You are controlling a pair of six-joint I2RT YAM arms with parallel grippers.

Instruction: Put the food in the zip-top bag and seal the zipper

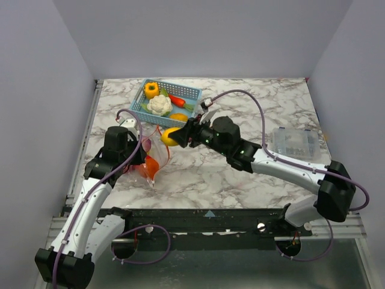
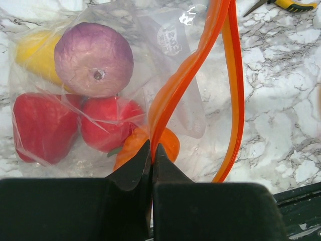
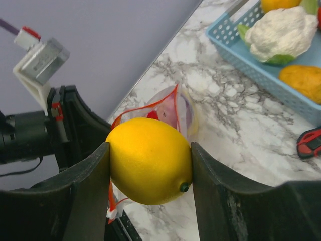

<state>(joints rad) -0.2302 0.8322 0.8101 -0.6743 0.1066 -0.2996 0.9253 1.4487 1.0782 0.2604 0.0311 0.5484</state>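
The zip-top bag [image 2: 165, 35] lies on the marble with its mouth held up. My left gripper [image 2: 152, 150] is shut on its red-orange zipper [image 2: 200, 55] strip. Inside the bag are a purple onion [image 2: 94, 59], a yellow piece [image 2: 32, 50], two red fruits [image 2: 42, 128] and an orange piece [image 2: 170, 143]. My right gripper [image 3: 150, 165] is shut on a yellow lemon [image 3: 150, 160], held in the air just in front of the bag's mouth [image 3: 170, 108]. From above, the lemon [image 1: 169, 136] hangs right of the bag [image 1: 154, 158] and my left gripper [image 1: 142, 158].
The blue basket [image 1: 190, 91] stands at the back with a cauliflower [image 1: 159, 105], a yellow pepper [image 1: 151, 89], a red piece and an orange one. A clear lidded box [image 1: 295, 143] sits at the right. A tool with yellow handles [image 2: 293, 4] lies beyond the bag.
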